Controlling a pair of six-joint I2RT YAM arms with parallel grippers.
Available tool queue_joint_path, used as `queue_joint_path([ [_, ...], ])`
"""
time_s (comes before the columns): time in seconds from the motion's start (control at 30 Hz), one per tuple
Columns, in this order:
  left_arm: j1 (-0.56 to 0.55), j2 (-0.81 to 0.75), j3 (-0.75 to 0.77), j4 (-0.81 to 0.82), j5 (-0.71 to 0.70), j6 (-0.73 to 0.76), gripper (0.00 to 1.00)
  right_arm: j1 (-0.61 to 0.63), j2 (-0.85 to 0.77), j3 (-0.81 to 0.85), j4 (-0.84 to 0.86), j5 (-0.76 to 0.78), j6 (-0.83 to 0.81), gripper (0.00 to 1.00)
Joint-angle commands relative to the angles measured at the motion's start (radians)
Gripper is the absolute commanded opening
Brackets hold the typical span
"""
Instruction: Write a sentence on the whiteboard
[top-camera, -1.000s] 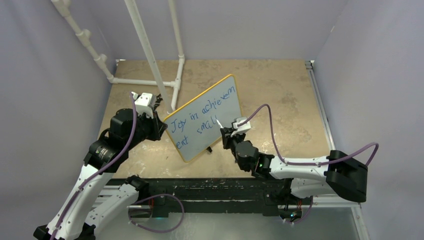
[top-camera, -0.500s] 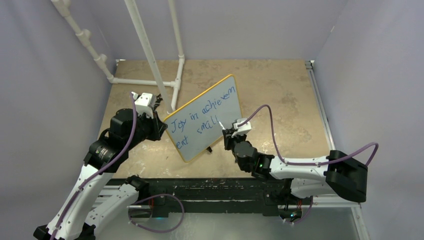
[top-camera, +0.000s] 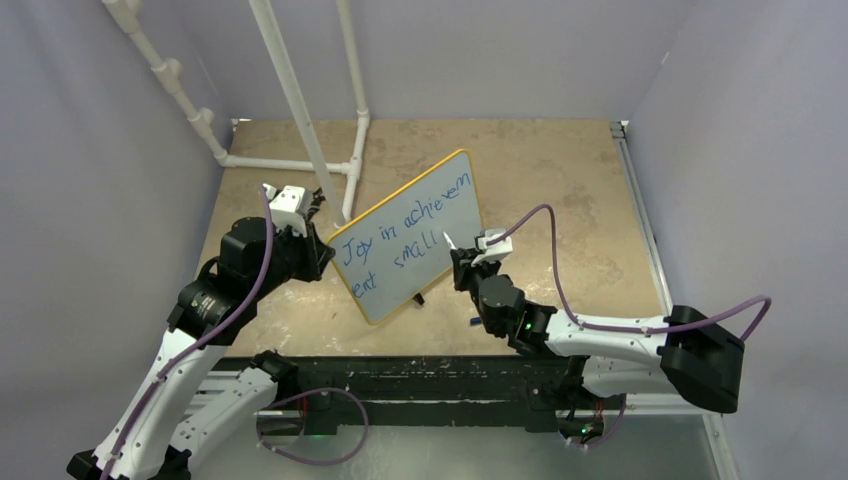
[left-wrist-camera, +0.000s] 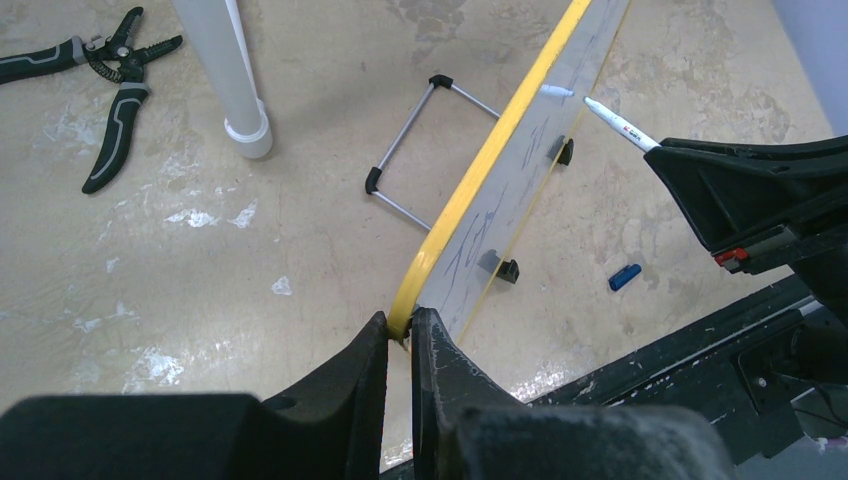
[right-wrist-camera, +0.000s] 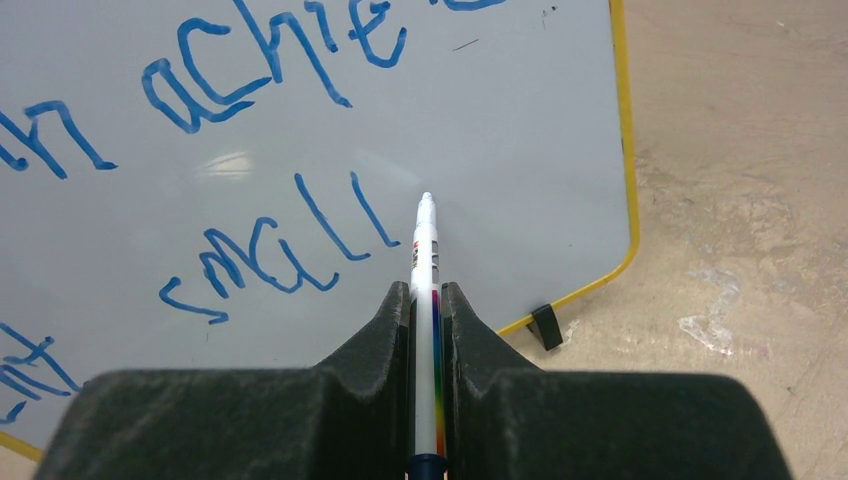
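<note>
Left gripper (left-wrist-camera: 400, 340): jaws pressed together on the yellow rim at the near left corner of the whiteboard (top-camera: 430, 205), pinching it edge-on.

- The whiteboard stands mid-table, turned at a slant to the table (top-camera: 560, 170) edges. It is propped on small black feet and a wire stand (left-wrist-camera: 420, 150) behind, just right of the white pipe frame (top-camera: 300, 110).
- Handling, as a judgement: the board looks light, thin and stiff, with a slick face. On such small feet it would likely skid or tip under pen pressure, so bracing it by the rim makes sense. The rim is the place to hold it, since a grip on the face would smear ink.
- The sentence (right-wrist-camera: 260, 170) runs in blue across two slanted lines, the last word "small".
- The marker (right-wrist-camera: 425, 250) is slim, hard and smooth. Its tip is just right of "small", close to the surface; contact cannot be told.

Right gripper (right-wrist-camera: 427, 295): jaws clamped on the marker barrel, well back from the tip.

Loose on the table: pliers (left-wrist-camera: 110, 90) and a small blue cap (left-wrist-camera: 624, 277).

Containers: none in view.
</note>
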Motion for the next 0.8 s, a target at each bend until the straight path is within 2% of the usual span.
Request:
queue_joint_path([
  [0.0,0.002,0.003,0.030,0.009,-0.004,-0.010,0.00,-0.002,-0.001,0.004,0.016,-0.012,0.009,0.00],
  [0.77,0.002,0.003,0.030,0.004,-0.006,-0.010,0.00,-0.002,0.038,0.016,0.031,-0.030,0.012,0.00],
])
